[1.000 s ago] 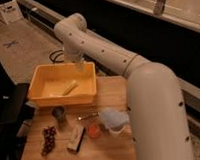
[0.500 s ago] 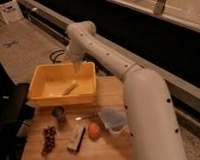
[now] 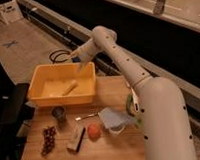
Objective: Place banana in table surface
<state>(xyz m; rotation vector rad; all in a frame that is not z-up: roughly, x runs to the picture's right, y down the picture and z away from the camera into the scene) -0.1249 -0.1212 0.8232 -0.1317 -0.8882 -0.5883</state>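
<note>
The banana [image 3: 70, 88], small and pale yellow, lies inside the yellow plastic bin [image 3: 44, 98] near its middle. The bin stands on the back left of the wooden table surface [image 3: 119, 148]. My arm reaches from the lower right up over an elbow and back down to the left. My gripper [image 3: 81, 59] hangs above the bin's far right corner, a little up and to the right of the banana, not touching it.
In front of the bin stand a dark cup [image 3: 58, 113], grapes [image 3: 47, 139], a brush [image 3: 76, 139], an orange fruit [image 3: 94, 131] and a pale blue bowl-like item [image 3: 114, 119]. A black cable coil [image 3: 60, 56] lies on the floor behind. A dark chair [image 3: 7, 106] stands at the left.
The arm's elbow has swung to the right while the gripper stays over the bin's far edge. The banana and bin have not moved.
</note>
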